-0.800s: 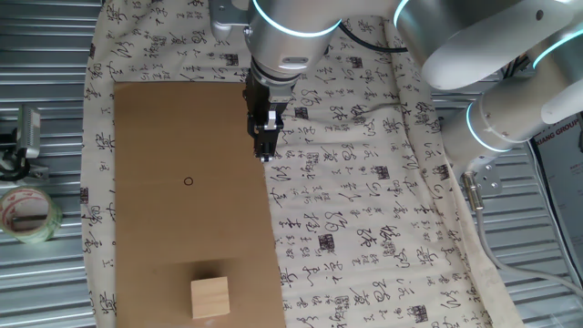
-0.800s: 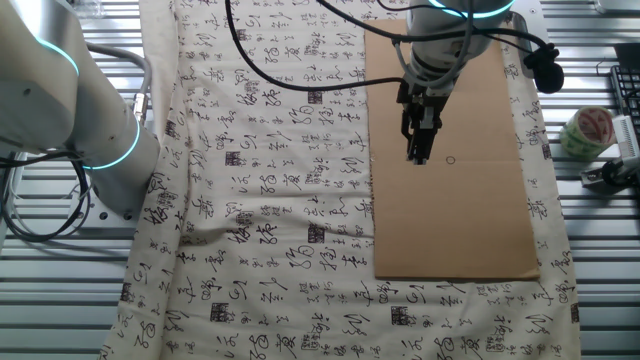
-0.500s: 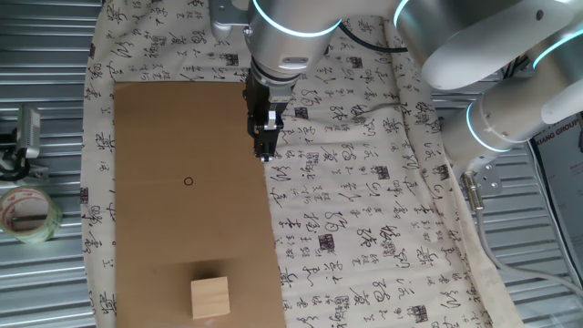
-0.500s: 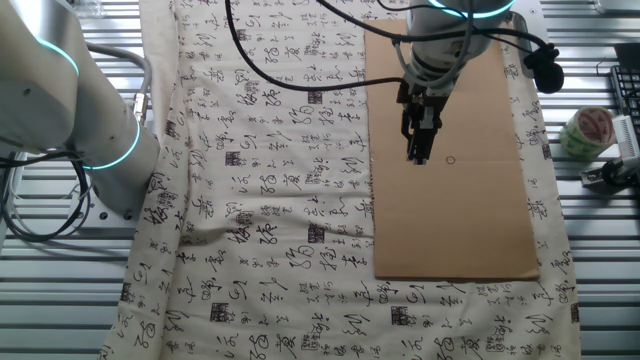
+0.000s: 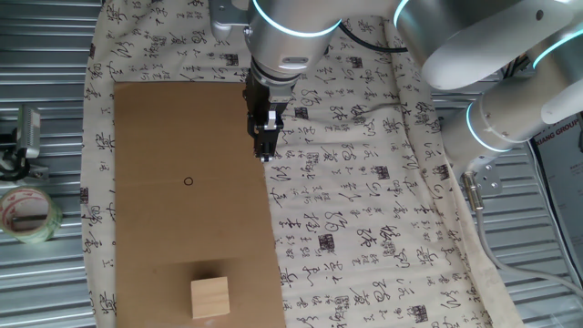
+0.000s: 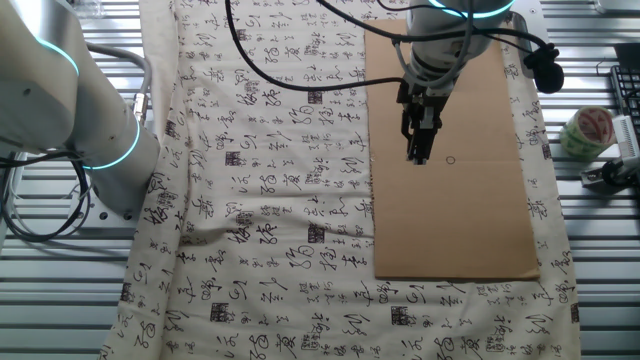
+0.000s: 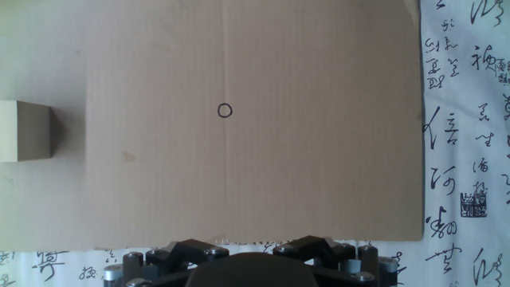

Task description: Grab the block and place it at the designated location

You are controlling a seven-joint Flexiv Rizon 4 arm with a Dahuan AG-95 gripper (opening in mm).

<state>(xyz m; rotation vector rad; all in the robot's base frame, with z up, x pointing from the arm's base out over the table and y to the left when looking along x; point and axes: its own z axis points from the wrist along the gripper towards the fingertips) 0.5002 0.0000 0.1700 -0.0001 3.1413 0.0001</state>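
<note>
Well apart from claw point(image 5: 265, 152): block point(image 5: 209, 297).

Ribbed metal table point(image 5: 46, 100) carried white cloth printed with black calligraphy point(image 5: 364, 200), spread across centre of frame. Tape roll point(image 5: 27, 214) lay on bare metal at left edge. Brown cardboard sheet point(image 5: 182, 118) lay flat on cloth, left-centre.

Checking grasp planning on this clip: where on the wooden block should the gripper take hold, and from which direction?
Probably from straight above, fingers closing on two opposite side faces. The block is a plain cube sitting flat on the cardboard sheet, apart from the drawn circle, with open board around it. The gripper hangs over the sheet's edge, well away from it.
</note>
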